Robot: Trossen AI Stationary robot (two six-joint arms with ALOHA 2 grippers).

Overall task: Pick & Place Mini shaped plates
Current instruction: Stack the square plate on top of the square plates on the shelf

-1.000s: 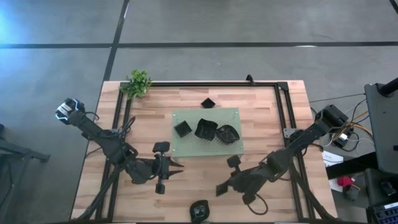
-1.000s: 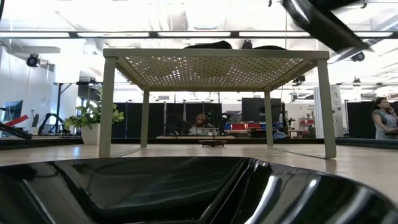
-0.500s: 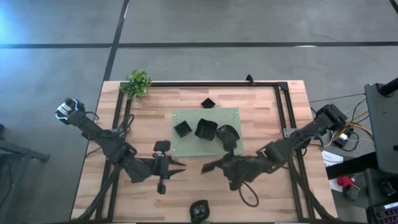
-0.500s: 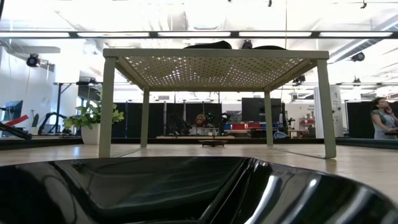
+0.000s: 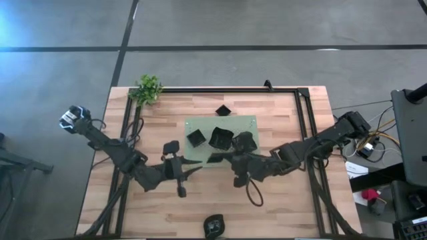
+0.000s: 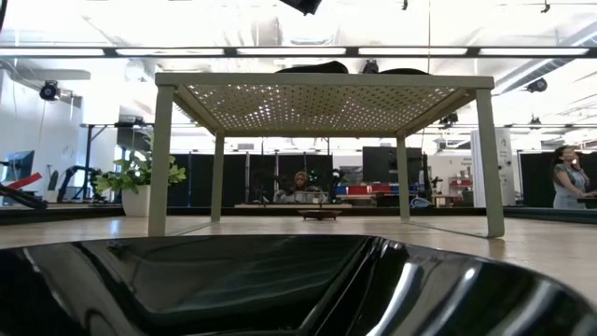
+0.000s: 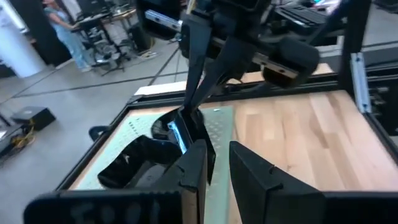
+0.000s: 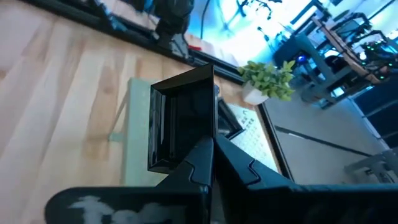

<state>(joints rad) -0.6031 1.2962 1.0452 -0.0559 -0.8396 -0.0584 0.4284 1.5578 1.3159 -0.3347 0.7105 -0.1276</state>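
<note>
Butcher-block table (image 5: 280, 127) in an open lab, raised green mat (image 5: 250, 122) at its centre.

The right gripper (image 5: 215, 159) has its fingers pinched shut on the rim of a square black plate (image 8: 181, 119), held over the mat's near edge; three more plates (image 5: 220, 138) sit on the mat, one (image 5: 222, 111) behind it. The left gripper (image 5: 190, 171) waits just beside, fingers slightly parted, holding nothing. I'd worry the thin rim-grip slips, or the two arms clash, being so close.

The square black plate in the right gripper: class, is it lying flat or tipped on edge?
Tipped on edge. The right gripper pinches the square plate by its rim, its hollow facing sideways, above the green mat.
</note>
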